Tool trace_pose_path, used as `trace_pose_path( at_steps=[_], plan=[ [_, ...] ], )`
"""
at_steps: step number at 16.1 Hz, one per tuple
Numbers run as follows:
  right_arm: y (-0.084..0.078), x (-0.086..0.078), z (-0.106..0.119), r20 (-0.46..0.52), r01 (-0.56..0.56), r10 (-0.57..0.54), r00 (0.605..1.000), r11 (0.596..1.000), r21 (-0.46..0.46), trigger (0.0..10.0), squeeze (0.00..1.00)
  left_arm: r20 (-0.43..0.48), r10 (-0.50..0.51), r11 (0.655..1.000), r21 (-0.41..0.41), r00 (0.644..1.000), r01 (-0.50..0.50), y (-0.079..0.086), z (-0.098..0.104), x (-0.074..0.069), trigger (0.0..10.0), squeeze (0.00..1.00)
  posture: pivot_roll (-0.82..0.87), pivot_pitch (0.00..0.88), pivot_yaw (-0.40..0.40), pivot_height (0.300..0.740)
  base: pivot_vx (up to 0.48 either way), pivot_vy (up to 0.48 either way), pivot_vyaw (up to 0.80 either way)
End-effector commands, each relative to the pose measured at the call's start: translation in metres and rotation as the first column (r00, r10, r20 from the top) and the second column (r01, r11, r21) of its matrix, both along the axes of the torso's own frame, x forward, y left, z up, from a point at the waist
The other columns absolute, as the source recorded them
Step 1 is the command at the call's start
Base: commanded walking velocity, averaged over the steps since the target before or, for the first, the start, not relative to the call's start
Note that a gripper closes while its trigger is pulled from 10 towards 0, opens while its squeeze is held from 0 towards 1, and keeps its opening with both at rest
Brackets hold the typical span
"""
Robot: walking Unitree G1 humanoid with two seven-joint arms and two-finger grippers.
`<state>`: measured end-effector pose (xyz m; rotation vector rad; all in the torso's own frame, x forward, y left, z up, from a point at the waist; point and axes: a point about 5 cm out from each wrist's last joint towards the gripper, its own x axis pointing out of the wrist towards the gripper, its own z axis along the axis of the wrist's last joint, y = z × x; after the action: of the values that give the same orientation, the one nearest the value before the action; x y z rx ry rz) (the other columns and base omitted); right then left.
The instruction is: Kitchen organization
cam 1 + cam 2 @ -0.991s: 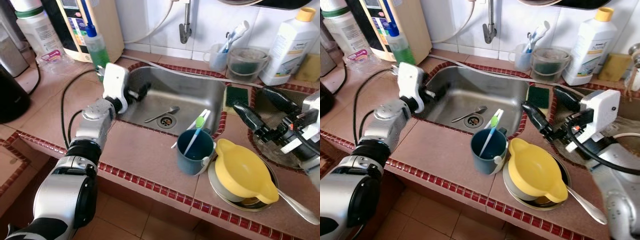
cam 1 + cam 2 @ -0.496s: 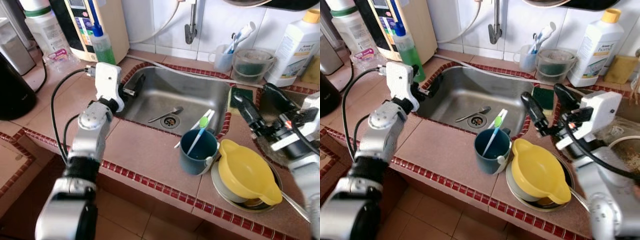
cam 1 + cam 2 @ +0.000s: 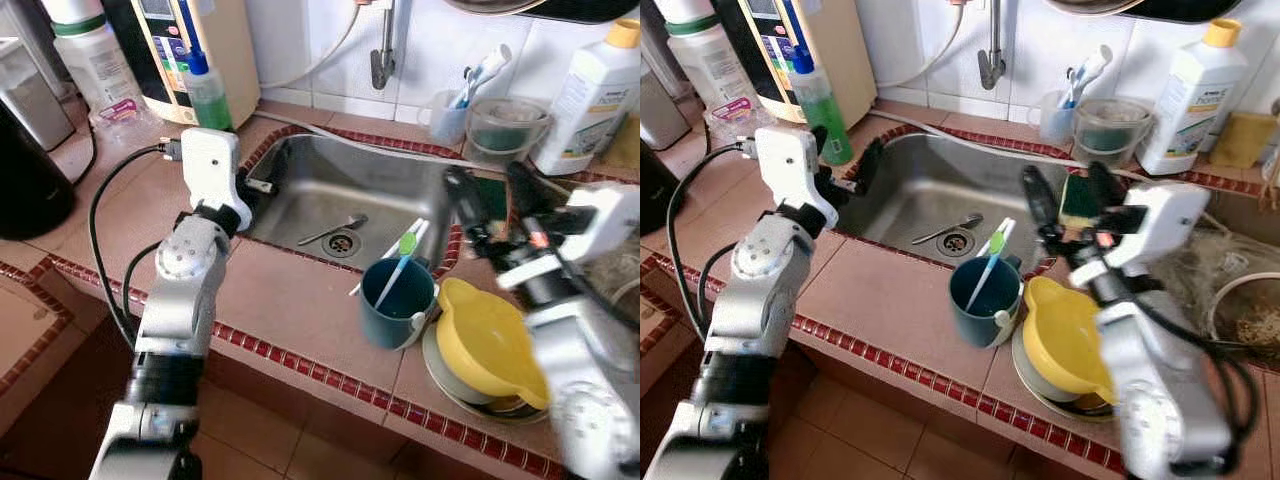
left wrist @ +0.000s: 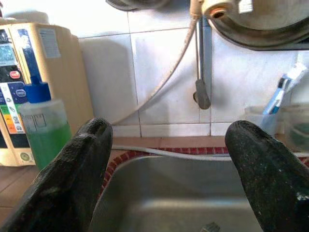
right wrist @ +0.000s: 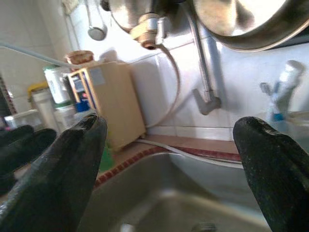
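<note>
The stainless steel sink [image 3: 940, 195] sits sunk in the tiled table [image 3: 880, 300], with a metal spoon [image 3: 945, 229] lying beside its drain. The left hand [image 3: 845, 165] is raised over the sink's left rim, its forearm rising steeply from the table's front edge, its black fingers [image 4: 72, 179] spread wide and empty, aimed toward the tap [image 4: 202, 92]. The right hand [image 3: 1065, 195] hovers over the sink's right rim, elbow bent and forearm reaching inward across the table, fingers [image 5: 67, 169] likewise wide apart and holding nothing. Just below it stand a dark blue mug [image 3: 983, 300] holding a green toothbrush [image 3: 983, 255] and, touching the mug, a yellow plastic bowl stacked on a pale bowl and other dishes.
</note>
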<state>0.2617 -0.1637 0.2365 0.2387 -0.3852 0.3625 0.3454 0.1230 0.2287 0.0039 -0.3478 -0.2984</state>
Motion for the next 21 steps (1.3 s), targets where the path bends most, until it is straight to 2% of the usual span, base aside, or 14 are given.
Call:
trace_pose_path(
  at_steps=[1,5,8,13,17,18,21],
  plan=[
    [0.008,0.001,0.003,0.017,-0.004,0.004,1.000,1.000,-0.003,10.0,0.00,-0.017,0.016,1.000,-0.001,1.000,-0.016,0.001,-0.003,-0.004,10.0,0.00,-0.31,0.059,0.096,0.740,0.000,0.000,0.00],
    [0.024,0.006,-0.009,-0.044,-0.017,0.017,0.999,1.000,-0.001,10.0,0.00,-0.026,0.026,1.000,0.006,0.999,-0.026,-0.004,-0.008,-0.016,10.0,0.00,-0.29,0.042,0.075,0.740,0.000,0.000,0.00],
    [0.031,0.011,-0.021,-0.120,0.015,-0.017,0.993,1.000,-0.019,10.0,0.00,-0.027,0.030,0.999,0.015,0.999,-0.030,-0.005,-0.008,-0.019,10.0,0.00,-0.28,0.039,0.062,0.740,0.000,0.000,0.00],
    [0.044,0.011,-0.029,-0.212,0.021,-0.017,0.977,1.000,0.013,10.0,0.00,-0.042,-0.007,0.998,0.055,0.999,0.010,-0.011,-0.010,-0.026,10.0,0.00,-0.28,0.043,0.061,0.740,0.000,0.000,0.00],
    [0.050,0.010,-0.027,-0.243,0.014,0.001,0.970,0.998,0.059,10.0,0.00,-0.032,-0.126,0.985,0.113,0.991,0.129,-0.019,-0.012,-0.036,10.0,0.00,-0.28,0.052,0.061,0.740,0.000,0.000,0.00],
    [0.052,0.008,-0.025,-0.257,0.007,0.014,0.966,0.997,0.081,10.0,0.00,-0.036,-0.210,0.967,0.137,0.977,0.213,-0.023,-0.013,-0.043,10.0,0.00,-0.28,0.056,0.062,0.740,0.000,0.000,0.00],
    [0.052,0.007,-0.022,-0.272,0.012,0.017,0.962,0.994,0.105,10.0,0.00,-0.034,-0.332,0.914,0.234,0.943,0.330,-0.023,-0.020,-0.058,10.0,0.00,-0.27,0.065,0.064,0.740,0.000,0.000,0.00]
  ],
)
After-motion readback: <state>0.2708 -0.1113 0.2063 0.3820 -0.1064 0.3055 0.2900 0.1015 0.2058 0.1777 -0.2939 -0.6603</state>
